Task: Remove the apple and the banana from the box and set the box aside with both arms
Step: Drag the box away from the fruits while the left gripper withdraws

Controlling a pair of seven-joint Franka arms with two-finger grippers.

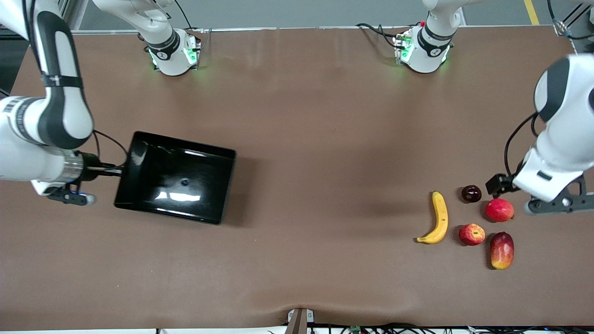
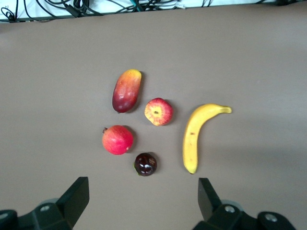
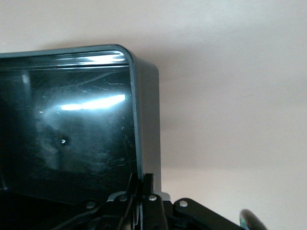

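Right gripper (image 3: 142, 194): fingers pinched on the wall of the black tray (image 1: 153, 157); fingertips visible in the wrist view.
Black tray: toward the right arm's end of the table; seems tilted.
Left gripper (image 2: 141, 201): fingers spread wide, holding nothing, over the fruit cluster; largely visible in the front view.
Banana (image 1: 438, 218): on the table, beside the apple (image 1: 472, 234).
Others: mango (image 1: 502, 250), round red fruit (image 1: 499, 210), dark maroon fruit (image 1: 471, 193).

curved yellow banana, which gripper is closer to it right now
Left. The open left gripper hangs over the fruit cluster that includes the curved yellow banana. The right gripper is shut on the wall of the glossy black plastic tray at the right arm's end.
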